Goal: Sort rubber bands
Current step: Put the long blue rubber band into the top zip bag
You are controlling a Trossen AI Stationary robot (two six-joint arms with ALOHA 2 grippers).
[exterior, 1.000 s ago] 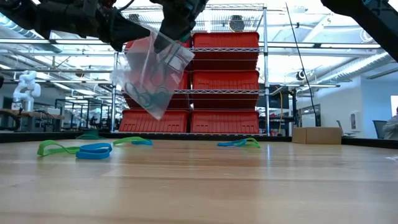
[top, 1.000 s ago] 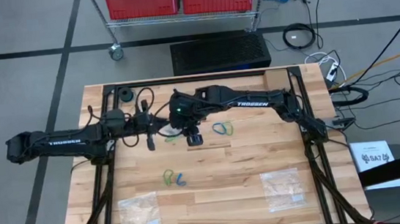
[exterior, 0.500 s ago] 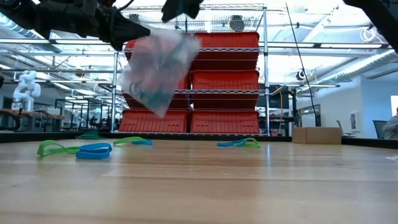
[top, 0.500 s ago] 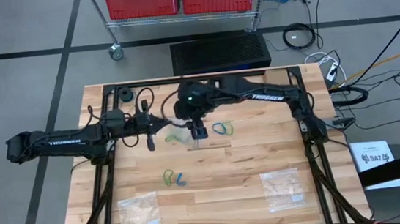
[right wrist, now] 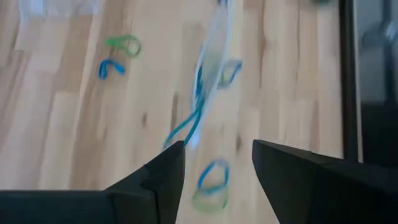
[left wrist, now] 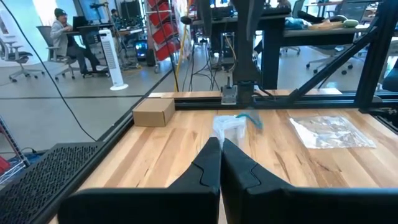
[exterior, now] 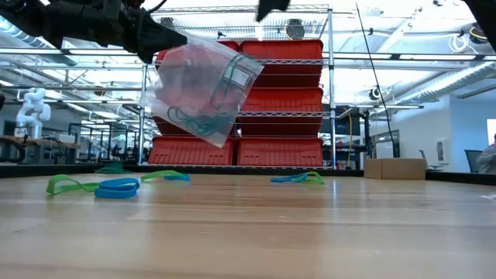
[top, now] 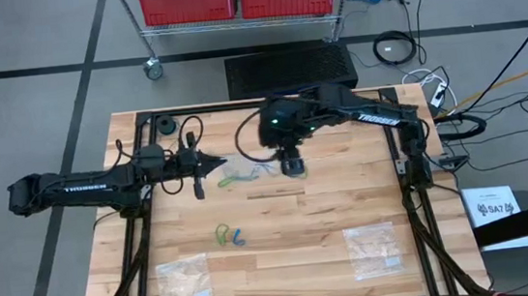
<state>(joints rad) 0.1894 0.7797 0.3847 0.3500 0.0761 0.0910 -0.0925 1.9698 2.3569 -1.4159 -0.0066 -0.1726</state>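
A clear plastic bag [exterior: 203, 89] with dark and blue-green rubber bands [exterior: 194, 120] inside hangs above the table from my left gripper [exterior: 164, 37], which is shut on it. It shows edge-on in the left wrist view as the bag [left wrist: 229, 127]. My right gripper [right wrist: 217, 163] is open and empty, high above the table [top: 292, 165] to the right of the bag. Loose green and blue rubber bands lie flat on the wood: a pair [top: 229, 236] toward the near side, some [top: 240, 177] below the bag, and another pair [right wrist: 210, 183] under my right gripper. My left gripper pinches the bag's upper corner [exterior: 172, 48] between its two shut fingers. The fingers lie level and come from the table's left. The bag hangs below and beyond the fingertips, tilted, clear of the table, with the bands gathered in its lower part.
Two more clear bags lie flat near the front edge, one at the left [top: 184, 280] and one at the right [top: 373, 247]. A black roll [top: 164, 126] sits at the far left corner. Bare wood lies between the two bags.
My right gripper has come away from the bag's top, risen and gone toward the table's right edge. The bag, still hanging from my left gripper, has swung and tipped, its free upper corner now higher and farther right.
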